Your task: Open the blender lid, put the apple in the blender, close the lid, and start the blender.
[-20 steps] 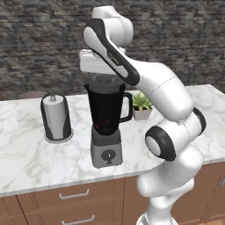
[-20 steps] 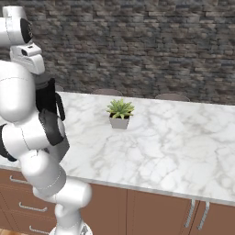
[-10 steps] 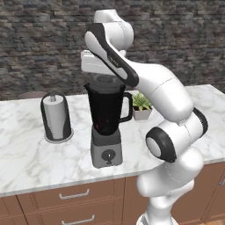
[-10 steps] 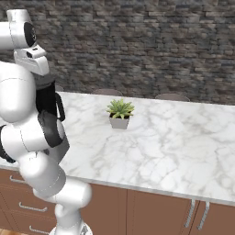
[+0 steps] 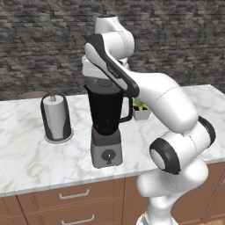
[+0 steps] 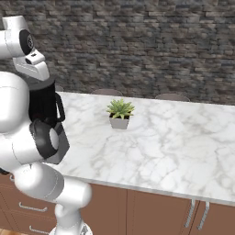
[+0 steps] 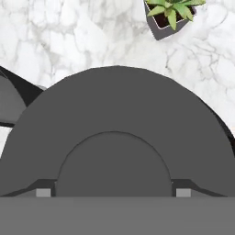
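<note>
Hand view looks straight down on the blender lid (image 7: 114, 137), a dark grey disc with a raised round knob (image 7: 114, 165) at its centre. The gripper (image 7: 110, 193) sits low over that knob, with one finger (image 7: 43, 192) on either side of it, and the jaws stand wide, spread about as far apart as the knob is broad. Whether the tips touch the knob I cannot tell. Past the lid's far edge lies white marble counter (image 7: 69, 36), and a small potted plant (image 7: 170, 13) in a dark square pot stands there, well clear of the lid.

From the left base view, the blender (image 5: 105, 127) stands on the counter (image 5: 26, 154) near its front edge: a tall black see-through jar with a side handle, on a grey boxy base with a round dial (image 5: 108, 155) facing front. The lid (image 5: 103, 85) lies closed on the jar's top, right under the white hand. A dim reddish patch low inside the jar may be the apple (image 5: 103, 127), though it is too dark to be sure. Left of the blender, apart from it, a white paper-towel roll (image 5: 56, 116) stands upright in a dark holder. The plant (image 5: 140, 110) shows just behind the blender's handle side.

From the right base view, the blender (image 6: 46, 110) is mostly hidden by the arm, and the plant (image 6: 120, 114) stands to its right on the counter (image 6: 174, 137).
</note>
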